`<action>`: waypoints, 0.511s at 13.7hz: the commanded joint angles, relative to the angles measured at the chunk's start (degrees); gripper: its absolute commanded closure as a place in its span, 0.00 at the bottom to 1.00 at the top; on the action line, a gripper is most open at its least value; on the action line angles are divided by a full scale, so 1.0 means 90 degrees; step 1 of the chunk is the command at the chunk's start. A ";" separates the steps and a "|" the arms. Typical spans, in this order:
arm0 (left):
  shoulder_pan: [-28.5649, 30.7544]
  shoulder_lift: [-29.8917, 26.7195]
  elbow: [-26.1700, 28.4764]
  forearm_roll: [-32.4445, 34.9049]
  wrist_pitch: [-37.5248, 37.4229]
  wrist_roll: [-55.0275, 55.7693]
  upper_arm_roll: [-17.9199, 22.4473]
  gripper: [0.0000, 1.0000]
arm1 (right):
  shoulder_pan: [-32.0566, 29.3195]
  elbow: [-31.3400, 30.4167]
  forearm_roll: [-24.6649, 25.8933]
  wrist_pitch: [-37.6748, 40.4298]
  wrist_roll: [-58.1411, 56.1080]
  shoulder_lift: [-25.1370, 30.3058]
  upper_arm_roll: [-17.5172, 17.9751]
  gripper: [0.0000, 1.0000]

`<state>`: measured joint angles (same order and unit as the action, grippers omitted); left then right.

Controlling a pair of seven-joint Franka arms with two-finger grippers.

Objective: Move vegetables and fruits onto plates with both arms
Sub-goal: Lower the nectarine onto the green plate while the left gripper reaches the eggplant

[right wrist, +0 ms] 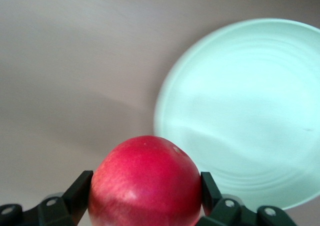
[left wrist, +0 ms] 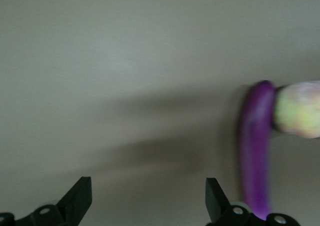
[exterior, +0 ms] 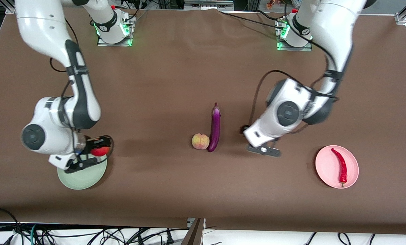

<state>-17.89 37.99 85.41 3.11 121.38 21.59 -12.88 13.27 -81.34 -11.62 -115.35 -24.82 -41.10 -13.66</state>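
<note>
My right gripper (exterior: pixel 97 149) is shut on the red apple (exterior: pixel 100 150) and holds it over the rim of the pale green plate (exterior: pixel 84 178). In the right wrist view the apple (right wrist: pixel 146 183) sits between both fingers, beside the green plate (right wrist: pixel 245 110). My left gripper (exterior: pixel 262 149) is open and empty above bare table, between the purple eggplant (exterior: pixel 215 127) and the pink plate (exterior: pixel 325 166). The peach (exterior: pixel 200 141) touches the eggplant. The red chili (exterior: pixel 340 165) lies on the pink plate. The left wrist view shows the eggplant (left wrist: pixel 255 146) and the peach (left wrist: pixel 300 108).
The brown table runs wide around the plates. The arm bases (exterior: pixel 114 32) stand along the table edge farthest from the front camera. Cables hang below the table's nearest edge.
</note>
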 commanded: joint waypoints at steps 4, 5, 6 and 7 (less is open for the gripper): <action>-0.0931 0.0584 0.0110 0.0495 0.0878 0.1166 0.0113 0.06 | -0.0653 -0.0025 0.0021 -0.0581 -0.0883 -0.0306 0.0082 0.80; -0.1067 0.0603 0.0139 0.0485 0.0878 0.1234 0.0113 0.07 | -0.0741 -0.0015 0.0011 -0.0708 -0.1087 -0.0384 0.0092 0.80; -0.1155 0.0642 0.0168 0.0495 0.0878 0.1244 0.0123 0.12 | -0.0829 -0.0015 0.0011 -0.0893 -0.1244 -0.0472 0.0082 0.79; -0.1195 0.0691 0.0226 0.0495 0.0878 0.1234 0.0123 0.16 | -0.0927 -0.0015 -0.0047 -0.1078 -0.1400 -0.0550 0.0092 0.79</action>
<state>-27.14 44.53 86.07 6.57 128.72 31.61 -12.62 6.94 -81.40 -11.61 -122.48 -34.18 -45.23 -13.59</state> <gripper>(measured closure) 0.075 0.088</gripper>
